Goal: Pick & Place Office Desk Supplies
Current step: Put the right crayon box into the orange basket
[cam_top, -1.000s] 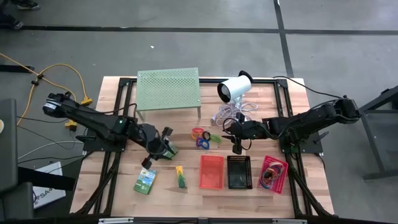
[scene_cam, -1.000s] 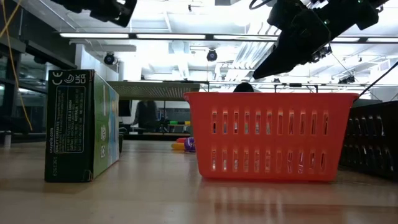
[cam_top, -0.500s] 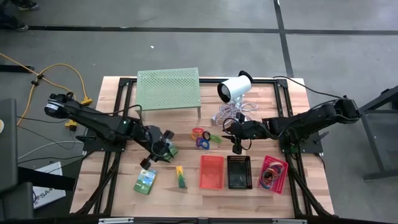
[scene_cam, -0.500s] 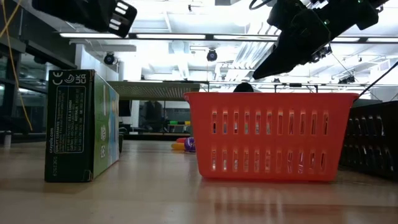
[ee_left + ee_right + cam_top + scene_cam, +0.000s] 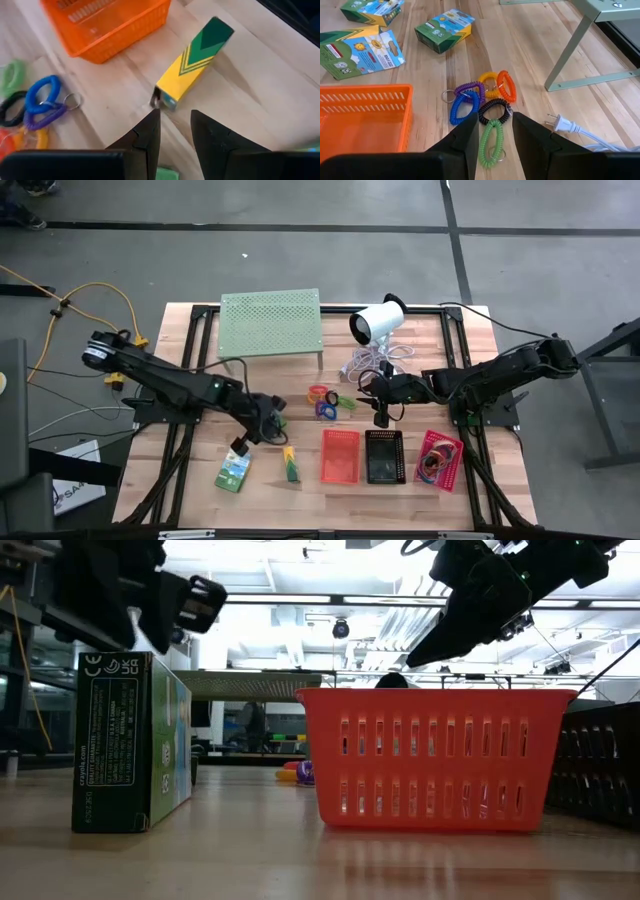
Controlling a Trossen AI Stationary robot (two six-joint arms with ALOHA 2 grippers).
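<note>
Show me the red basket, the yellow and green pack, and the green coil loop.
Red basket (image 5: 339, 455), high view, bare floor inside.
Yellow and green pack (image 5: 192, 62), left wrist view, middle of its top face.
Green loop (image 5: 490, 142), right wrist view, on the coil.

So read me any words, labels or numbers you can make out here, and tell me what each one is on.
"CE": top of the dark side panel of the green box, low view.
"crayola.com": running up that same panel's edge, only just readable.
Other small print on that panel: too small to read.
Printing on the green boxes in the right wrist view: too blurred.
Yellow and green box: no text visible.
</note>
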